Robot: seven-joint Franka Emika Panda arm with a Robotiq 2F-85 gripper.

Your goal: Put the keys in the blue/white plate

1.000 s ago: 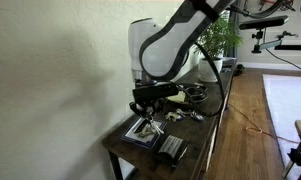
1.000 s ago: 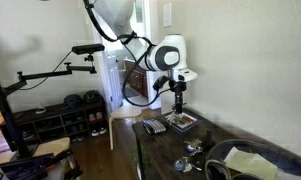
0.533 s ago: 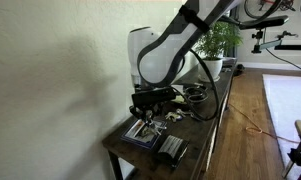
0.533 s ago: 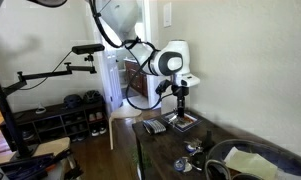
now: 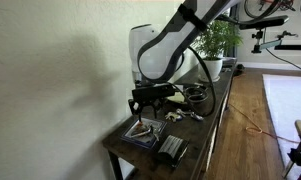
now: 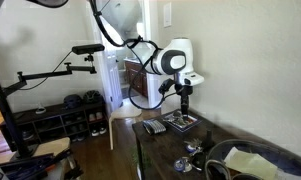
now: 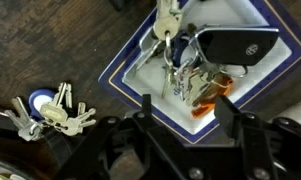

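In the wrist view the keys (image 7: 175, 70), a silvery bunch with a black fob and an orange tag, lie inside the blue/white plate (image 7: 120, 62). My gripper (image 7: 185, 108) hangs just above the plate's near corner. Its jaws are open, one on each side of the bunch, and grip nothing. In both exterior views the gripper (image 5: 142, 112) (image 6: 185, 103) points down over the plate (image 5: 142, 136) (image 6: 180, 123) near the end of the dark wooden table (image 5: 190, 140).
A second bunch of keys (image 7: 55, 112) with a blue tag lies on the wood beside the plate. A dark ridged block (image 5: 170, 150) sits at the table's end. Further along are a dark bowl (image 5: 195, 95) with a pale yellow sheet of paper in it and a potted plant (image 5: 215, 40). A wall runs along one side.
The jaws have gone from shut to open, and the keys now rest loose in the plate. The arm has hardly moved.
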